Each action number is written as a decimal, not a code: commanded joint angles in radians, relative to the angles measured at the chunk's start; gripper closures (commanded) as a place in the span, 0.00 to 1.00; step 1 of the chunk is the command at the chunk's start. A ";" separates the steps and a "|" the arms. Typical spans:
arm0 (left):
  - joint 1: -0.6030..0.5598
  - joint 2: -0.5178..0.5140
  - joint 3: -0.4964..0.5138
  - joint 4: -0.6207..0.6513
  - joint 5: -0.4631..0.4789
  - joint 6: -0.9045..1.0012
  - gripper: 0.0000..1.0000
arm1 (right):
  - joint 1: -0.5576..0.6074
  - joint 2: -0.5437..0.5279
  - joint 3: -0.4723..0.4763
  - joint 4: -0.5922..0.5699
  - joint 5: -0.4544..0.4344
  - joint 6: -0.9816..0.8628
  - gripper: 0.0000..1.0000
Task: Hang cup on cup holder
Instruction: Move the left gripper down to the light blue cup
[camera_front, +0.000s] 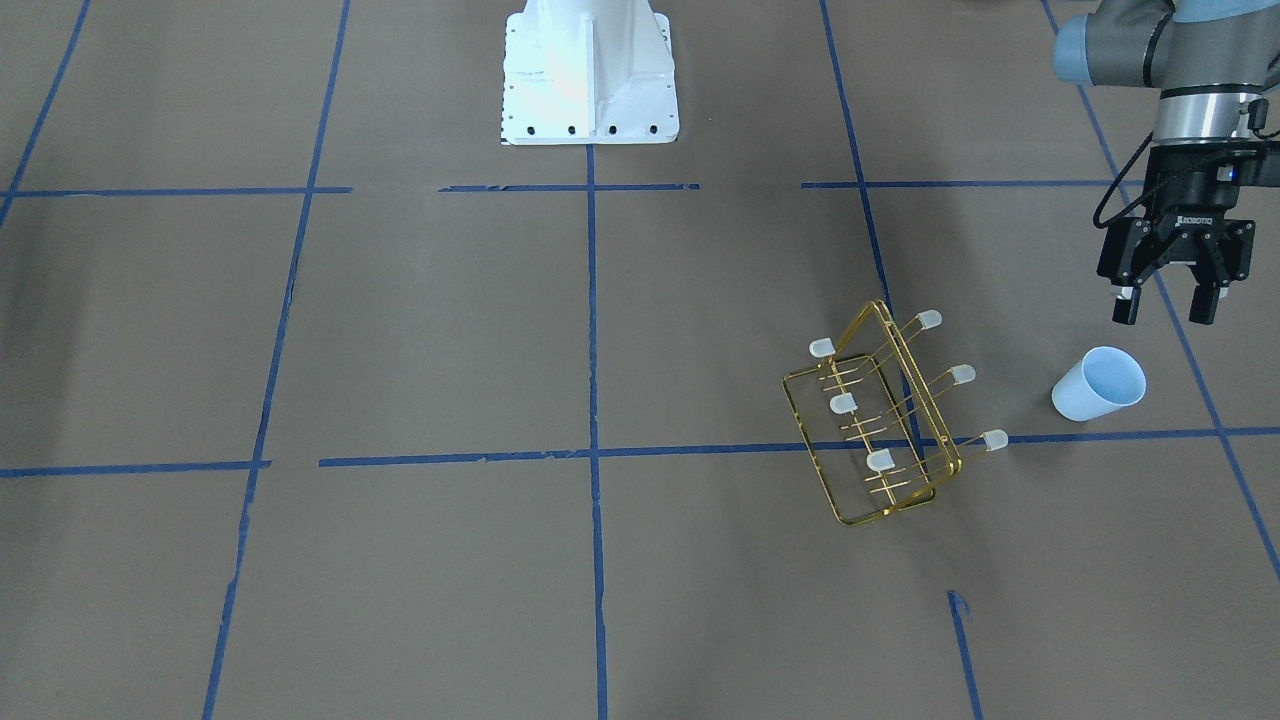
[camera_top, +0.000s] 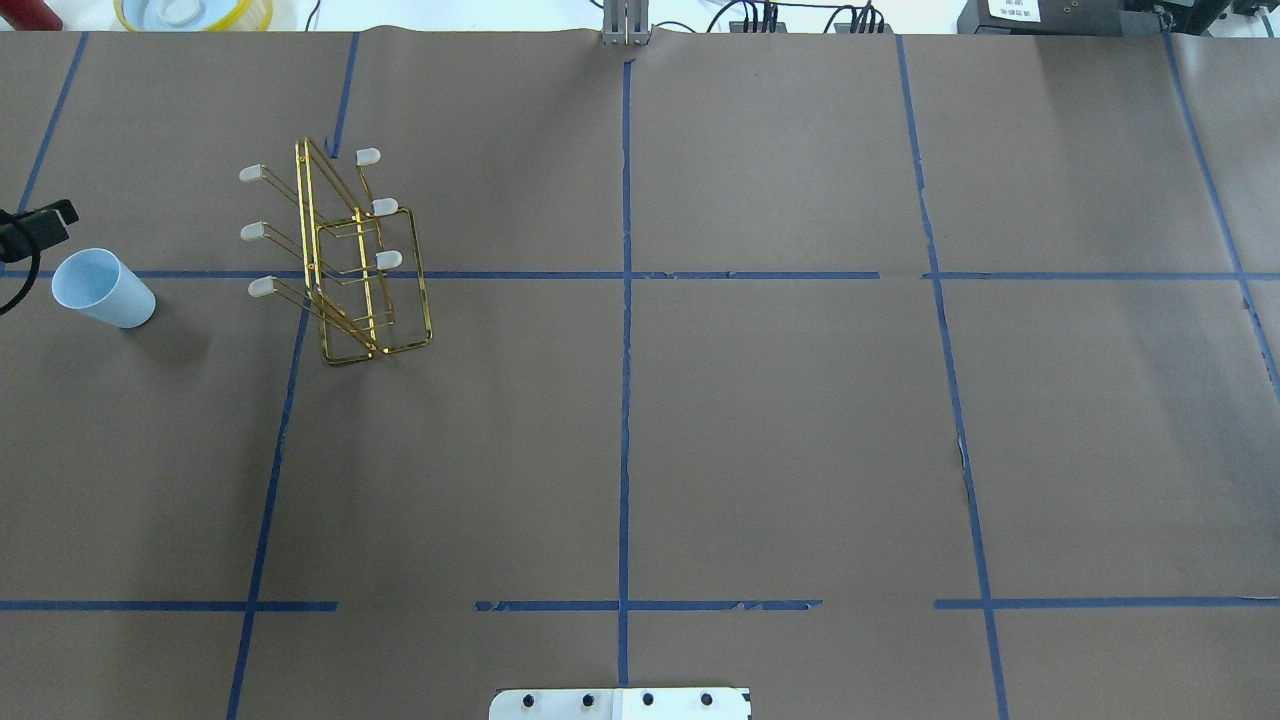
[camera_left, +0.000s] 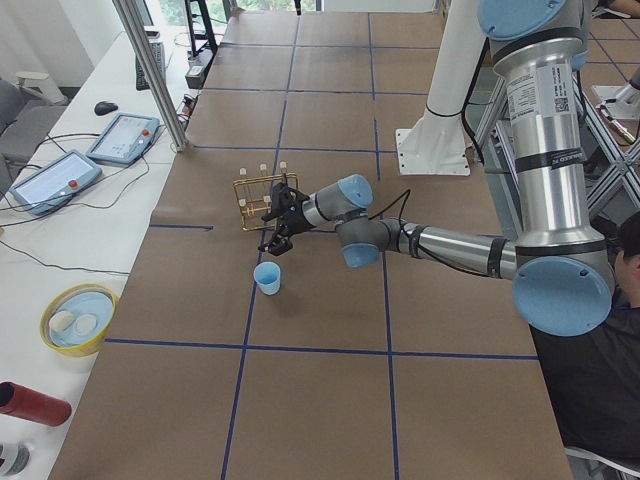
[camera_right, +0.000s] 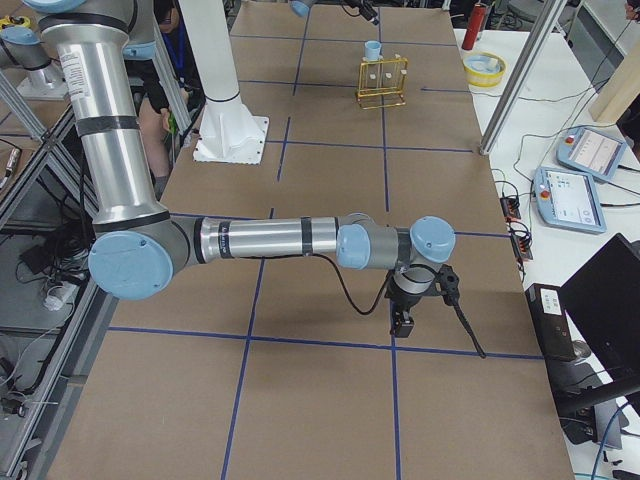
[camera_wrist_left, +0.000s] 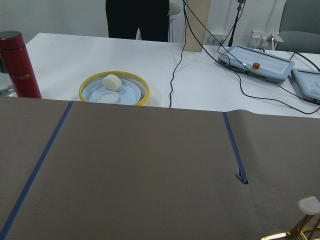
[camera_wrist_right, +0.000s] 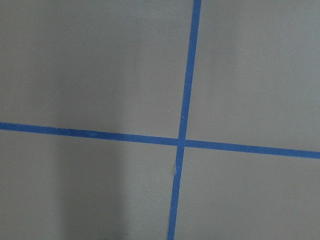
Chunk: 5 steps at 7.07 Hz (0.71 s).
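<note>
Read from overhead with the white metal robot base (camera_top: 620, 703) at six o'clock, the gold wire cup holder with capped prongs (camera_top: 345, 260) stands on the brown paper-covered table (camera_top: 700, 420) toward ten o'clock. The small pale blue plastic cup (camera_top: 103, 288) stands mouth-up at the holder's nine o'clock, well apart from it. The left gripper (camera_front: 1166, 306) hangs above the table at the cup's eleven o'clock, clear of it — the right gripper (camera_right: 402, 322) is far off toward three o'clock, over a crossing of blue tape lines (camera_wrist_right: 180, 141).
</note>
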<state>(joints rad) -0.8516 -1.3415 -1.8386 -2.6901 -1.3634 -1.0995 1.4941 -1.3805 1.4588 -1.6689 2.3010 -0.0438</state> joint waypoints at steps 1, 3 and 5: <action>0.092 0.045 0.028 -0.066 0.178 -0.061 0.00 | 0.000 0.000 0.000 0.000 0.000 -0.001 0.00; 0.135 0.044 0.102 -0.109 0.289 -0.065 0.00 | 0.000 0.000 0.000 0.000 0.000 -0.001 0.00; 0.170 0.032 0.143 -0.128 0.323 -0.065 0.00 | 0.000 0.000 0.000 0.000 0.000 -0.001 0.00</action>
<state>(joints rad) -0.7062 -1.3033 -1.7235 -2.8019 -1.0695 -1.1635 1.4941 -1.3806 1.4589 -1.6690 2.3010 -0.0445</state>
